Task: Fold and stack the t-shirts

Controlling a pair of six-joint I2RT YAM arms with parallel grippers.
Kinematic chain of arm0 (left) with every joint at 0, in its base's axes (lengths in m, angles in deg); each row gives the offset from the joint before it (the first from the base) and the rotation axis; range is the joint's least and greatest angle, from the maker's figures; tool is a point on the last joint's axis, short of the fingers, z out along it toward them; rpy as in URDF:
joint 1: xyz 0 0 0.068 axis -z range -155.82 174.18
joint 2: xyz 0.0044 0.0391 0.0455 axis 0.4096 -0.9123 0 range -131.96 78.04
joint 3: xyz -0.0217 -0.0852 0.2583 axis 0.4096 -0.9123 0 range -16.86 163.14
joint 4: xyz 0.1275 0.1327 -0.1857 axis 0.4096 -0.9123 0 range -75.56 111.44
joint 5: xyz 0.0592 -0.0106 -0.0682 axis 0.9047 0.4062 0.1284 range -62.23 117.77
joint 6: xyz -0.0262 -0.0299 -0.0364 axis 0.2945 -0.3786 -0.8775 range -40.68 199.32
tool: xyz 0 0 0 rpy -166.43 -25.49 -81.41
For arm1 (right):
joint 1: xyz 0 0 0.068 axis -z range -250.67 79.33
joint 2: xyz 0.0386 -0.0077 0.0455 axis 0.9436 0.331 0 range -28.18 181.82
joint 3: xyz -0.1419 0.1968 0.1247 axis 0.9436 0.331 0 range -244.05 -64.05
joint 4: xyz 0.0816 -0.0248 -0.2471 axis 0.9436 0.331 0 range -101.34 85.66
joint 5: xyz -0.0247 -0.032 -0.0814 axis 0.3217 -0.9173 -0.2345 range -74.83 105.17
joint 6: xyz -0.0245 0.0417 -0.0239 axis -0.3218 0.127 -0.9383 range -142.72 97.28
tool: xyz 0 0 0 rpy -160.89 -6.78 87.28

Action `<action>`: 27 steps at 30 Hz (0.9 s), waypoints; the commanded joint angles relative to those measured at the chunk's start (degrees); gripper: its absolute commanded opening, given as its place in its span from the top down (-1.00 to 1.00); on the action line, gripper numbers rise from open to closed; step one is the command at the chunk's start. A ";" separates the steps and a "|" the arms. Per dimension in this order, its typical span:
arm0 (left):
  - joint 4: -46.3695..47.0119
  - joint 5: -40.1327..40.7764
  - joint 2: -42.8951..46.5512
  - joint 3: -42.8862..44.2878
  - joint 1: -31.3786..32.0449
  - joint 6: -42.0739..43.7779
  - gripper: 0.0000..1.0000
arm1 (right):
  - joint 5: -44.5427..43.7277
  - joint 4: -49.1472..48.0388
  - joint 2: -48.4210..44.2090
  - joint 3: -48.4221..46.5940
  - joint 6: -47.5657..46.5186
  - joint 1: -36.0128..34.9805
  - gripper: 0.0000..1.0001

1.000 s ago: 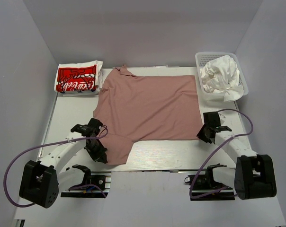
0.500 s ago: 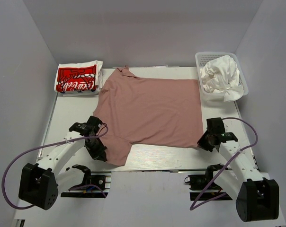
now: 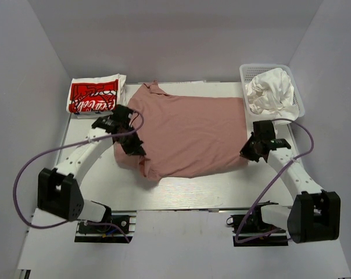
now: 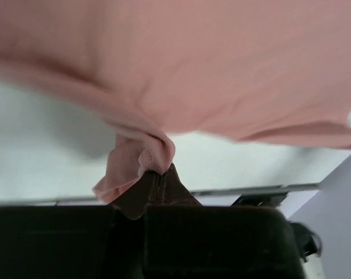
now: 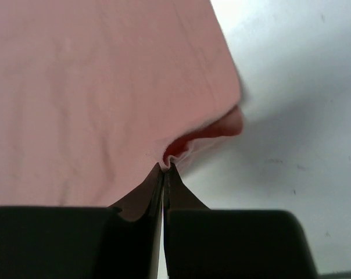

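The dusty-pink t-shirt [image 3: 190, 133] lies spread on the table, its near edge lifted and folding back. My left gripper [image 3: 132, 145] is shut on the shirt's near left edge; in the left wrist view a bunch of pink cloth [image 4: 142, 157] is pinched at the tips [image 4: 159, 173]. My right gripper [image 3: 252, 150] is shut on the shirt's near right corner [image 5: 181, 148], held between the tips [image 5: 164, 168]. A folded white t-shirt with a red logo [image 3: 95, 96] lies at the back left. Plain white t-shirts [image 3: 271, 93] are piled in the basket.
A white mesh basket [image 3: 296, 93] stands at the back right. Grey walls enclose the table [image 3: 187, 189] on three sides. Purple cables loop beside both arms.
Both grippers have moved away from the near edge toward the back, carrying the pink shirt's near edge up and over. The left arm travelled farther, up near the folded logo shirt.
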 commanded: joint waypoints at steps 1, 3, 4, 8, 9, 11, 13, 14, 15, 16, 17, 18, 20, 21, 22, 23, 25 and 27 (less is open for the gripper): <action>4.01 3.31 -6.27 9.85 -1.06 2.27 1.00 | 0.09 -3.77 3.38 -6.04 -2.22 -0.12 1.00; 2.17 7.53 -10.49 17.76 -1.07 2.28 1.00 | -0.61 -4.38 5.93 -8.51 -2.39 -0.12 1.00; -0.10 8.69 -14.94 20.48 -1.07 2.28 1.00 | -1.14 -4.47 7.16 -11.31 -2.31 0.23 1.00; -4.95 13.44 -24.73 34.97 -3.35 2.90 1.00 | -4.47 -4.82 11.30 -16.34 -2.66 0.32 1.00; -5.83 14.23 -26.22 37.01 -3.35 2.90 1.00 | -4.57 -4.91 12.96 -17.13 -3.09 0.32 1.00; -5.84 14.24 -29.12 40.79 -5.19 2.90 1.00 | -5.79 -4.65 15.60 -20.38 -3.53 0.41 1.00; -5.84 14.24 -30.63 42.73 -6.25 2.90 1.00 | -6.41 -3.25 18.24 -23.79 -4.41 0.59 1.00; -5.84 14.24 -31.33 44.83 -7.30 2.90 1.00 | -7.20 -2.81 19.73 -24.60 -4.42 0.59 1.00; -5.84 14.24 -32.64 45.72 -7.83 2.90 1.00 | -7.82 -2.37 20.96 -26.78 -4.68 0.93 1.00; -5.14 14.24 -33.18 47.13 -7.84 2.90 1.00 | -8.00 -2.37 21.49 -27.32 -4.50 0.94 1.00; -5.14 13.63 -33.71 47.66 -8.71 3.42 1.00 | -8.35 -2.54 22.54 -27.50 -4.50 1.20 1.00; -4.27 13.10 -35.02 48.88 -9.50 3.42 1.00 | -8.61 -3.67 22.81 -27.94 -4.59 1.03 1.00; -3.56 11.70 -36.69 50.12 -10.20 4.56 1.00 | -9.05 -3.86 24.56 -28.38 -4.50 1.38 1.00; -3.55 11.08 -37.57 50.91 -10.73 4.57 1.00 | -9.75 -3.77 24.92 -29.43 -4.68 1.38 1.00; -3.55 11.07 -38.53 52.40 -10.74 4.57 1.00 | -9.93 -3.77 25.45 -29.79 -4.85 1.73 1.00; -3.55 10.38 -40.46 52.93 -11.43 5.09 1.00 | -10.54 -3.68 27.19 -30.23 -4.85 1.55 1.00; -3.55 9.84 -42.05 54.17 -11.44 5.09 1.00 | -10.81 -3.59 28.17 -31.55 -5.38 1.90 1.00; -1.72 9.84 -43.20 54.17 -12.06 5.79 1.00 | -11.16 -4.04 30.54 -32.86 -6.34 2.17 1.00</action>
